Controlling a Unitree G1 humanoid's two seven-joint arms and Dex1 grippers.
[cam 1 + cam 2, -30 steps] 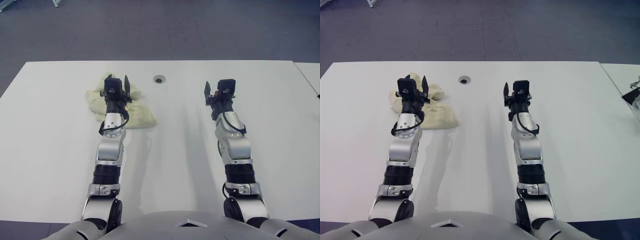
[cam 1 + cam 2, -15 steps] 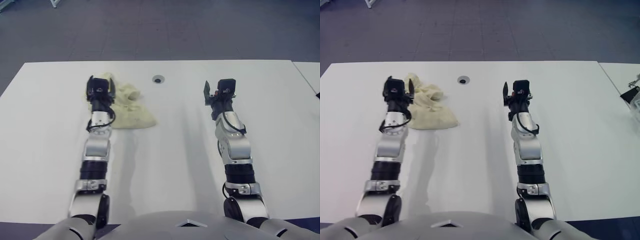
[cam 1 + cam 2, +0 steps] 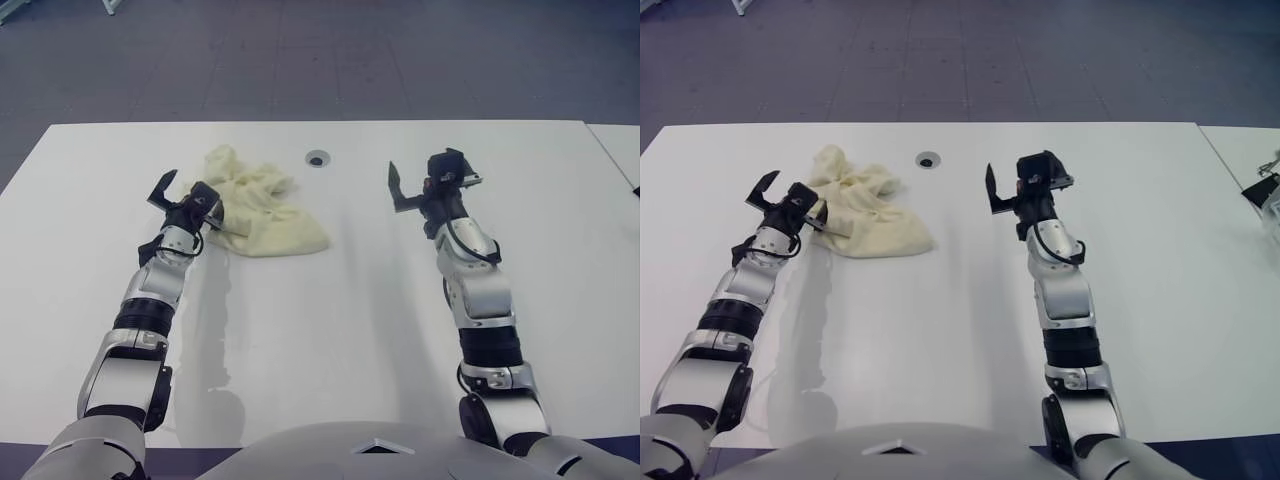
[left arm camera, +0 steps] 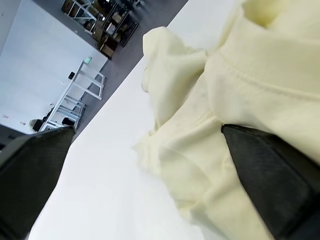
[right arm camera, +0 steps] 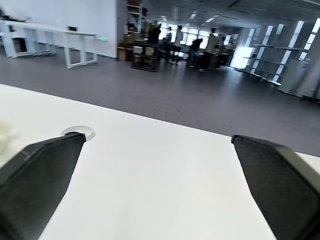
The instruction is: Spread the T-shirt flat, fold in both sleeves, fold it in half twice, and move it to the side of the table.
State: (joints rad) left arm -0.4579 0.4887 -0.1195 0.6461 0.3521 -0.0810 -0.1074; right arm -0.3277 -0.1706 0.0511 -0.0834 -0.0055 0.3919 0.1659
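Observation:
A pale yellow T-shirt (image 3: 268, 208) lies crumpled on the white table (image 3: 330, 320), left of the middle and toward the far edge. My left gripper (image 3: 188, 198) sits low at the shirt's left edge and is open. One of its fingers (image 4: 272, 182) rests against the cloth (image 4: 240, 80) and the other stands off to the left over bare table. My right gripper (image 3: 428, 181) hangs open above the table, well to the right of the shirt, with nothing between its fingers (image 5: 35, 180).
A round cable hole (image 3: 318, 157) sits in the table just beyond the shirt and shows as the grommet (image 5: 77, 133) in the right wrist view. A second table (image 3: 1250, 150) with some clutter adjoins on the right. Dark floor lies beyond the far edge.
My left arm swung left off the top of the shirt and dropped to its left edge, uncovering the cloth. The shirt's heap shifted slightly. My right gripper turned a little to the left.

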